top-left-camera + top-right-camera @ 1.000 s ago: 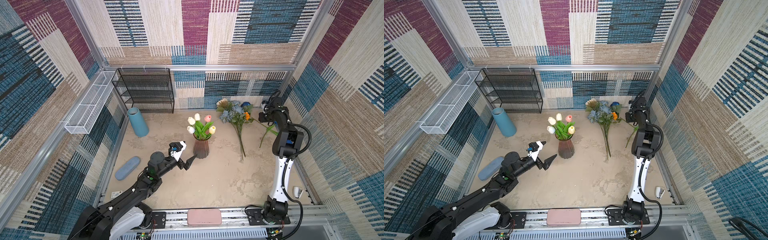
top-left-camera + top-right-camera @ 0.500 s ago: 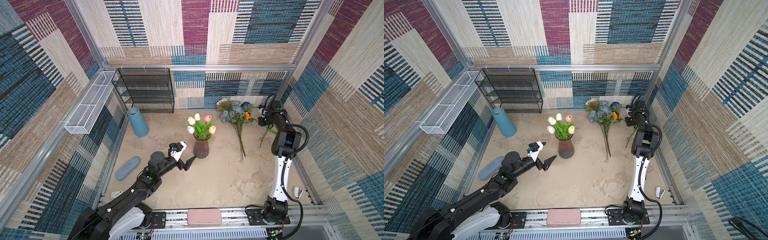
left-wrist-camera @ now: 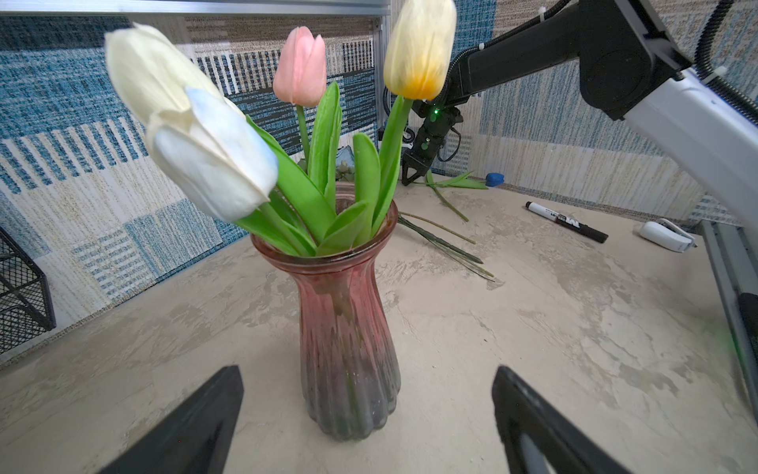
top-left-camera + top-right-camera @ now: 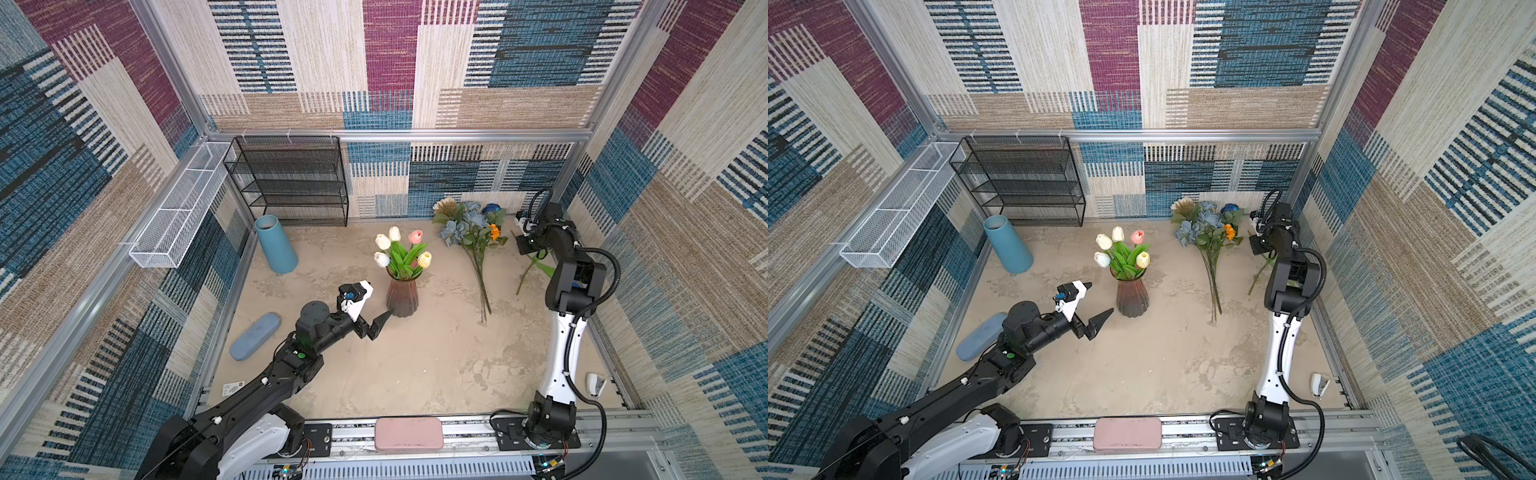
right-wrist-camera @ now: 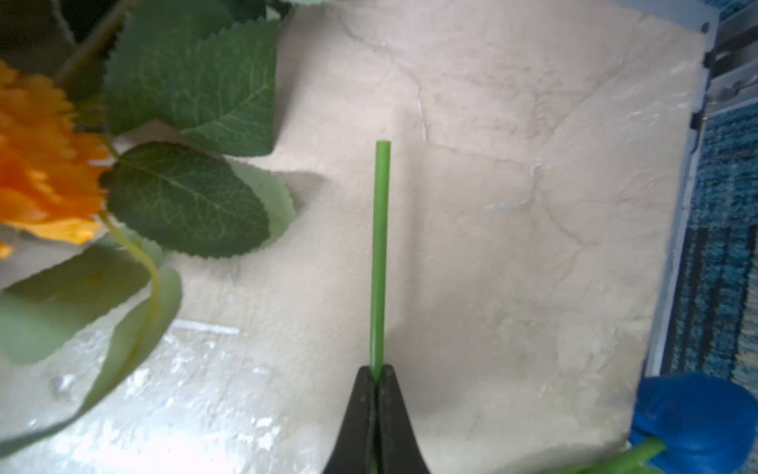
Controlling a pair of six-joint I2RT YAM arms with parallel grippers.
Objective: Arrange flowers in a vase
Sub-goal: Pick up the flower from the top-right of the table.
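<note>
A ribbed pink glass vase point(image 4: 402, 297) point(image 4: 1132, 297) point(image 3: 348, 328) stands mid-table with white, pink and yellow tulips point(image 4: 399, 249) in it. My left gripper point(image 4: 374, 305) point(image 4: 1097, 301) point(image 3: 367, 373) is open just left of the vase, its fingers pointing toward it well above the table, touching nothing. By the right wall my right gripper point(image 4: 523, 246) point(image 4: 1257, 245) point(image 5: 376, 371) is shut on a thin green stem point(image 5: 379, 254) whose cut end sticks out past the fingertips. A deep blue bloom point(image 5: 697, 418) point(image 3: 495, 179) lies close by. A loose bunch of flowers point(image 4: 469, 226) point(image 4: 1204, 226) lies on the table with an orange bloom point(image 5: 41, 164).
A blue cylinder point(image 4: 276, 245) stands at the back left, in front of a black mesh shelf point(image 4: 291, 183). A white wire basket point(image 4: 178, 208) hangs on the left wall. A flat blue case point(image 4: 254, 336), a black marker point(image 3: 566, 221) and a small white object point(image 4: 594, 382) lie on the table.
My right gripper's jaws have closed onto the green stem, and its wrist has shifted a little toward the front. The left arm and the vase have not moved.
</note>
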